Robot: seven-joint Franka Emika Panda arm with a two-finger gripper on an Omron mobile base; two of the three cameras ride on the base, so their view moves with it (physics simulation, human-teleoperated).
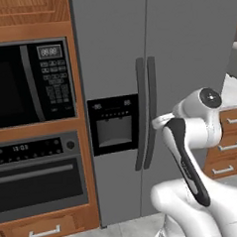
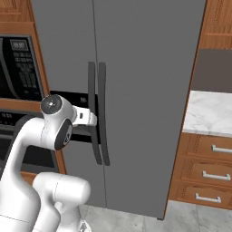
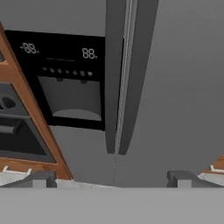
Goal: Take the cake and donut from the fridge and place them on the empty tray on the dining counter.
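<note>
The fridge [image 1: 186,52] stands straight ahead of the robot, a tall grey appliance with both of its two doors closed, so nothing of its inside can be seen. Two long dark vertical handles [image 1: 146,114] run side by side along the seam where the doors meet. One black water-dispenser panel [image 1: 114,123] sits in the left door, just left of the handles, with a grey recess below its display.

The gripper [image 3: 111,179] points at the lower ends of the handles in the hand view, and its two finger tips [image 3: 43,178] stand wide apart, holding nothing and touching nothing. The white arm [image 1: 185,156] rises in front of the fridge doors, its elbow folded up near the handles.

To the left of the fridge, set in wood cabinetry, are one black microwave [image 1: 29,83] and, under it, one black oven [image 1: 37,175], with one wooden drawer [image 1: 43,229] below. To the right is a marble-topped counter [image 2: 210,111] over three wooden drawers [image 2: 206,174] with pale handles.
</note>
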